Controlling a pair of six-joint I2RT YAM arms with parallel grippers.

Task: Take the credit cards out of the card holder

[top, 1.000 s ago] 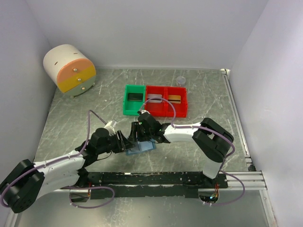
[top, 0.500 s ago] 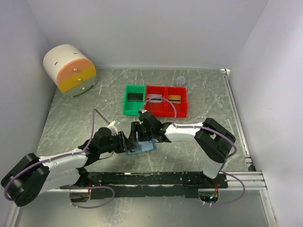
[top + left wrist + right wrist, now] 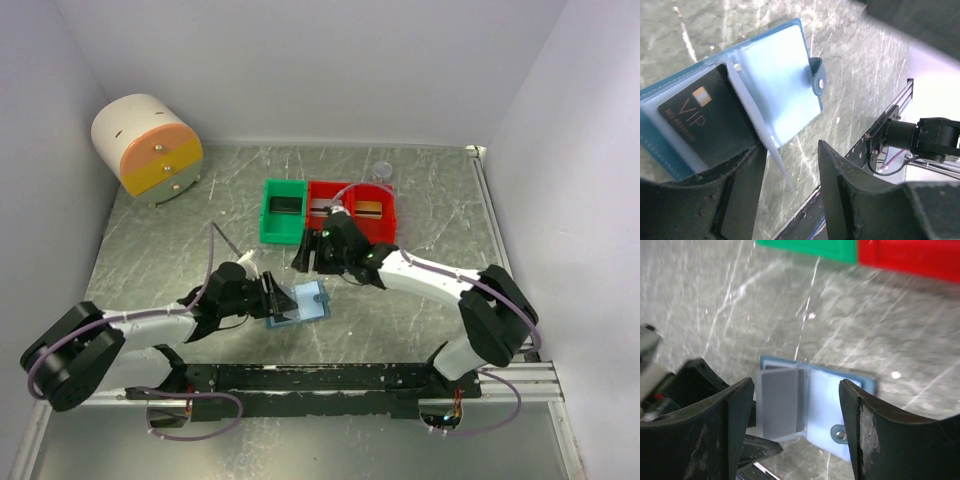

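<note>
The blue-grey card holder point(image 3: 308, 300) lies open on the table. In the left wrist view point(image 3: 782, 80) a dark VIP card point(image 3: 695, 117) sits in its left pocket, and the snap tab point(image 3: 817, 82) sticks out to the right. A clear inner sleeve point(image 3: 777, 402) stands upright with a grey face. My left gripper point(image 3: 274, 298) is at the holder's left edge with its jaws apart point(image 3: 790, 152); the sleeve's edge stands between them and one finger rests on the left panel. My right gripper point(image 3: 308, 256) is open and empty point(image 3: 795, 385), raised beyond the holder.
A green bin point(image 3: 268, 222) holds a dark card point(image 3: 285, 205). The red two-part bin point(image 3: 352, 238) holds a silvery card point(image 3: 325, 207) and a gold card point(image 3: 370, 209). A round cream-and-orange drawer unit point(image 3: 147, 148) stands far left. A black rail point(image 3: 320, 378) runs along the near edge.
My right gripper has lifted off the holder and moved back toward the bins. The holder now lies spread open. My left gripper has stayed at its left edge.
</note>
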